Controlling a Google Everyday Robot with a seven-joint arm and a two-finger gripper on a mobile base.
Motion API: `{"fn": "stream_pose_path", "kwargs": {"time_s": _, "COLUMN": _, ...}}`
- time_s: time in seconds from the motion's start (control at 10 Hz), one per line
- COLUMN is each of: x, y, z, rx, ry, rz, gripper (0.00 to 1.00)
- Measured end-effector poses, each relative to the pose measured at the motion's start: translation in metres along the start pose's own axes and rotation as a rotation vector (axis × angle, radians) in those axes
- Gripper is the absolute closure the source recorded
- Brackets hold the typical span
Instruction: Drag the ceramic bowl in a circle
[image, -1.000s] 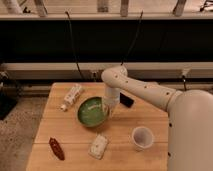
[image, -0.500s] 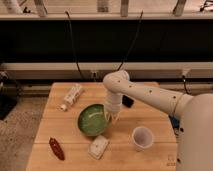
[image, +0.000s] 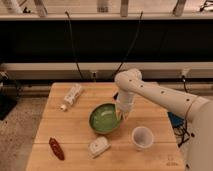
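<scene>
The ceramic bowl is round, shallow and glossy green with a lighter green inside. It is held just above the wooden table near its middle. My gripper points down from the white arm onto the bowl's right rim and is shut on that rim. The bowl hangs tilted just above the tabletop.
A white cup stands just right of and in front of the bowl. A white bottle lies at the back left. A red object and a small white packet lie near the front edge. A dark wall runs behind the table.
The bowl has moved with my gripper, first toward the front of the table, then to the right, closer to the white cup. The small white packet has turned; the other items have not moved.
</scene>
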Motion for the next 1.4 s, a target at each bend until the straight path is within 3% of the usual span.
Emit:
{"fn": "stream_pose_path", "kwargs": {"time_s": 0.4, "x": 0.042, "y": -0.011, "z": -0.005, "rx": 0.011, "ry": 0.023, "rz": 0.032, "gripper": 0.99}}
{"fn": "stream_pose_path", "kwargs": {"time_s": 0.7, "x": 0.06, "y": -0.04, "z": -0.005, "rx": 0.028, "ry": 0.028, "rz": 0.014, "gripper": 0.99}}
{"fn": "stream_pose_path", "kwargs": {"time_s": 1.2, "x": 0.04, "y": -0.097, "z": 0.009, "rx": 0.039, "ry": 0.002, "rz": -0.102, "gripper": 0.99}}
{"fn": "stream_pose_path", "kwargs": {"time_s": 1.4, "x": 0.023, "y": -0.105, "z": 0.016, "rx": 0.041, "ry": -0.016, "rz": -0.15, "gripper": 0.99}}
